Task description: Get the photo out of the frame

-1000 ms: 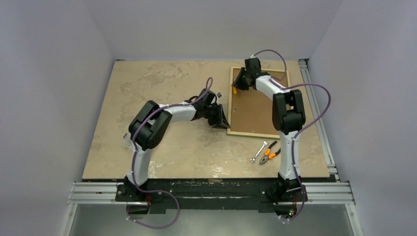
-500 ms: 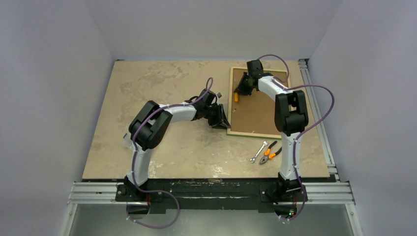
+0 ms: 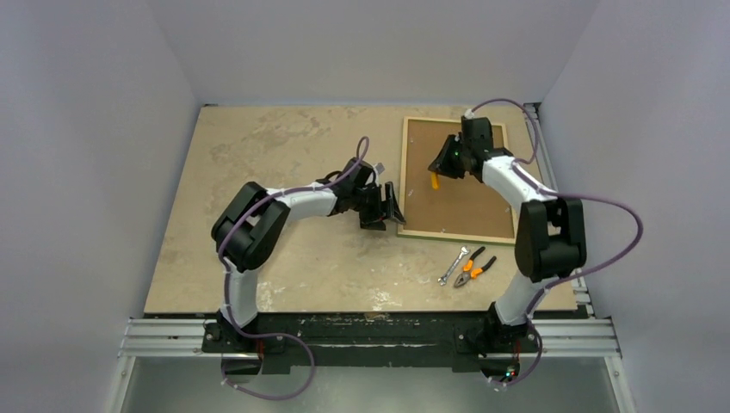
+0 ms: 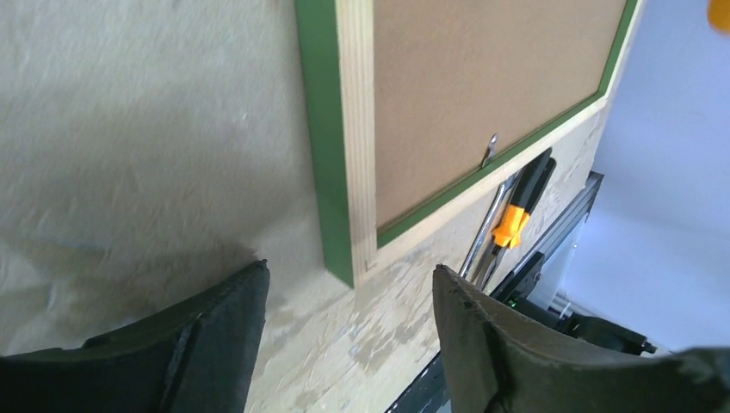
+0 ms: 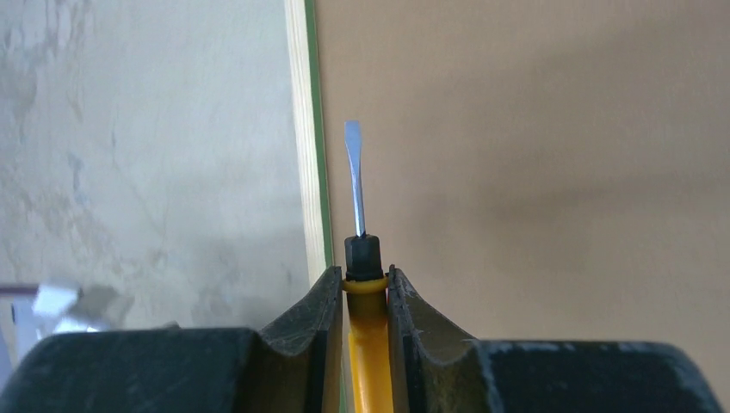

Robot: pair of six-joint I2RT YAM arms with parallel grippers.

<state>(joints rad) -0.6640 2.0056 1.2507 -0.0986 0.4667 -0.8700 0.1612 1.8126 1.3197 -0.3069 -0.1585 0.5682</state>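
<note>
Arm pose, left: the upper link rises from the base, the elbow folds at 9 o'clock, and the forearm runs toward 3 o'clock, low over the bench (image 3: 284, 146). The left hand (image 3: 383, 206) stands wide, with nothing between its fingers. In the left wrist view the left hand (image 4: 349, 280) faces the frame's 7 o'clock corner, which lies just ahead of the fingertips and apart from them.

Arm pose, right: the elbow bulges toward 3 o'clock and the forearm reaches back toward 11 o'clock over the frame. The right hand (image 3: 448, 159) is narrow and clamped on the yellow handle of a screwdriver (image 3: 435, 181). In the right wrist view the blade (image 5: 355, 172) projects from the right hand (image 5: 361, 280) over the brown board, just beside the frame's 9 o'clock rail. Whether the tip touches the board cannot be told.

Task items: the frame (image 3: 405, 172) lies flat and face down at 1 o'clock on the bench. The photo (image 3: 469, 202) sits inside it, brown back up.

Edges and room: the frame's 3 o'clock rail lies near the bench edge. Open bench extends from the 9 o'clock rail. A wrench (image 3: 454, 265) and pliers (image 3: 475, 267) lie near the 6 o'clock rail, apart from it.
</note>
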